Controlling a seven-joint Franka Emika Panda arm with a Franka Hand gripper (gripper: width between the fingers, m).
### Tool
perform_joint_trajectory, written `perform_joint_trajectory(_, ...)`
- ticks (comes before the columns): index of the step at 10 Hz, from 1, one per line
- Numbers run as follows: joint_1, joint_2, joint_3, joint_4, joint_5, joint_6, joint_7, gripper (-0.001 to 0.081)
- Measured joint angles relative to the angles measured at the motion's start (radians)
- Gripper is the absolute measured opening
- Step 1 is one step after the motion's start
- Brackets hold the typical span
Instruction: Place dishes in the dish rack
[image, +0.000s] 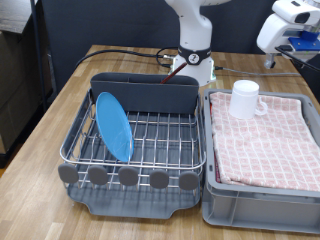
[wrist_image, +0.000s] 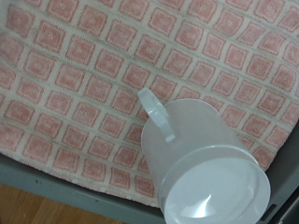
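plate (image: 113, 125) is standing on edge in the dish rack (image: 150, 150) at the exterior view's left, just in front of the caddy (image: 145, 92) | mug (image: 246, 99) is sitting upright on the checkered cloth (image: 275, 140) in the bin (image: 262, 198) at the right | my tool is showing at the exterior view's upper right, and it is open | wrist camera is looking down on the mug.

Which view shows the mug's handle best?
The wrist view: the white mug is at its lower right, handle clearly outlined against the pink checkered cloth. The exterior view shows the mug small, its handle plainly visible on its right.
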Motion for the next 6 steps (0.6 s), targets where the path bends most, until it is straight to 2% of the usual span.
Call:
perform_joint_trajectory(3, 0.000, 0.049, 0.012, 0.060, -0.002, -0.041, -0.058, 0.0803)
perform_joint_trajectory(6, 0.001, 0.111, 0.037, 0.082, -0.003, -0.035, -0.078, 0.0803)
